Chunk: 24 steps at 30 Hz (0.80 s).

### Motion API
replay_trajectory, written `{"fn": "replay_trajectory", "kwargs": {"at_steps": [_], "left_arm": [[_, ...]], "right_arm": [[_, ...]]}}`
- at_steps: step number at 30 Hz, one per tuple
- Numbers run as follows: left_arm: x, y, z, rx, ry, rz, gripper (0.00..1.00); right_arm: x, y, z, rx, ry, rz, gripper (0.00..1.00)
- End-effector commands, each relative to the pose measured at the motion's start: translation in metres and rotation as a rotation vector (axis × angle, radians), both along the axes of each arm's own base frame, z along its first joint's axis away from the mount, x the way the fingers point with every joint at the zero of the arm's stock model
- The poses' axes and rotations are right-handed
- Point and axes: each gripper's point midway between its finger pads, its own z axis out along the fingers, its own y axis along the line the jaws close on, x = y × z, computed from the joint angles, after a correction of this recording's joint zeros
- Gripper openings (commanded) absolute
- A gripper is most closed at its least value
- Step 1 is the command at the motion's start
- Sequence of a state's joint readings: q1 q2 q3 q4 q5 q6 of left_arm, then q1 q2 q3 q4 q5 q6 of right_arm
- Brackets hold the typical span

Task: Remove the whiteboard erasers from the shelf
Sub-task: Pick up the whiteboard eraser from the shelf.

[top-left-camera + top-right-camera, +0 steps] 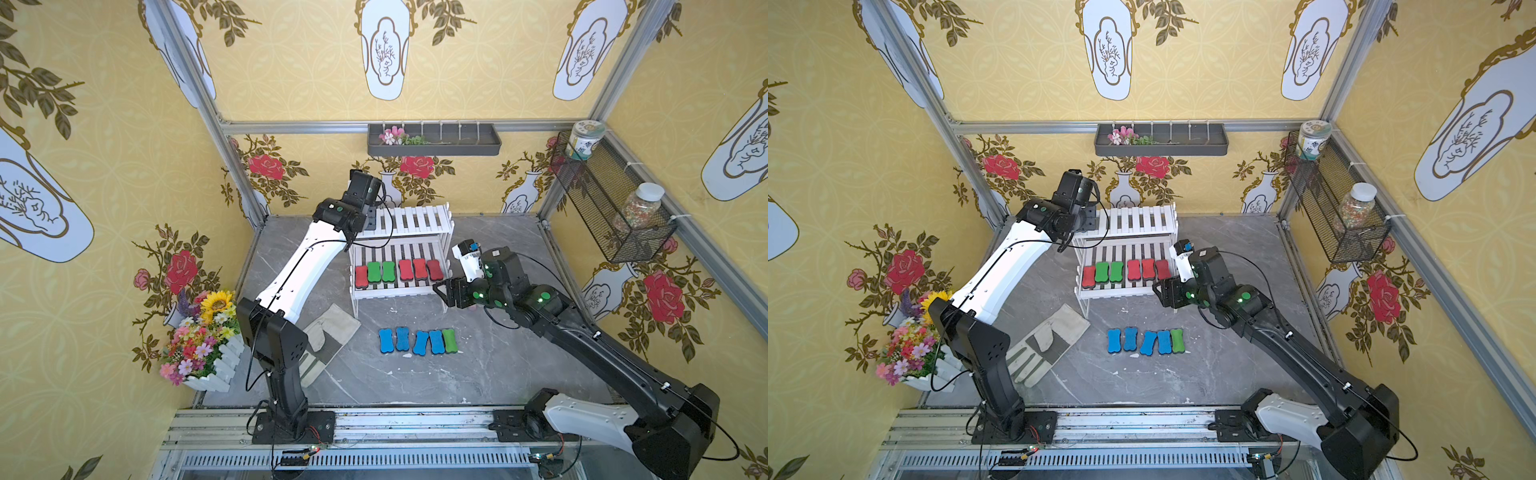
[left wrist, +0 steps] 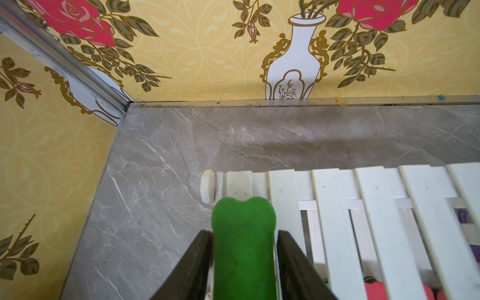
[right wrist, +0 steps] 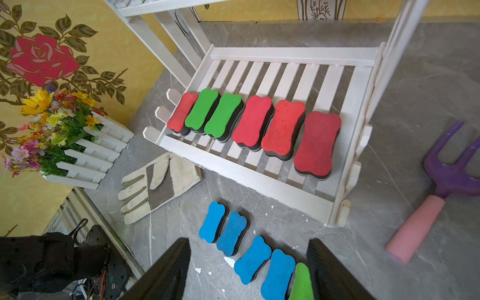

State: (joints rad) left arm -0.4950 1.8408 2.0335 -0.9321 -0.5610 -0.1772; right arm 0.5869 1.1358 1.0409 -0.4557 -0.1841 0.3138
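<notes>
One green eraser (image 2: 243,249) sits pinched in the left end effector (image 2: 243,233); right end effector (image 3: 248,241) gapes wide; jar label (image 1: 581,146) unreadable.

Arms (image 1: 286,272) — black joints, white shells, green lights, thin black cables.

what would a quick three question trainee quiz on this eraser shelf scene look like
1. How many erasers lie on the lower tier of the shelf?
2. True or false: a red eraser sits between the jaws of the left gripper.
3. The row of erasers on the table holds: A) four blue, one green; B) five blue; C) three blue, two red.
Key: 1. Six. 2. False: it is a green eraser. 3. A.
</notes>
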Motion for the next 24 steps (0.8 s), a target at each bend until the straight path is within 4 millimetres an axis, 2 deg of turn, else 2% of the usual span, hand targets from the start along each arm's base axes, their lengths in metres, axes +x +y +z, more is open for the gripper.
{"fn": "replay_trajectory", "kwargs": {"at_steps": [1, 8, 13, 16, 20, 24], "left_arm": [[-0.003, -0.004, -0.009, -0.001, 0.033, -0.015, 0.47], [0.0, -0.002, -0.017, 0.018, 0.043, 0.003, 0.44], [0.002, -0.003, -0.009, 0.005, 0.013, 0.011, 0.38], [-0.001, -0.005, 0.006, -0.013, -0.023, 0.009, 0.38], [-0.018, -0.016, 0.037, -0.026, -0.091, -0.01, 0.38], [-0.054, -0.021, 0.055, -0.07, -0.134, 0.0, 0.37]], "right_arm": [[0.001, -0.001, 0.005, -0.001, -0.016, -0.003, 0.75], [0.001, -0.003, 0.004, -0.005, -0.018, -0.009, 0.75], [0.001, -0.004, 0.003, -0.007, -0.017, -0.014, 0.75], [0.002, -0.005, 0.003, -0.006, -0.016, -0.017, 0.75], [0.002, -0.006, 0.005, -0.006, -0.022, -0.022, 0.75], [0.004, -0.01, 0.007, -0.005, -0.032, -0.04, 0.76]]}}
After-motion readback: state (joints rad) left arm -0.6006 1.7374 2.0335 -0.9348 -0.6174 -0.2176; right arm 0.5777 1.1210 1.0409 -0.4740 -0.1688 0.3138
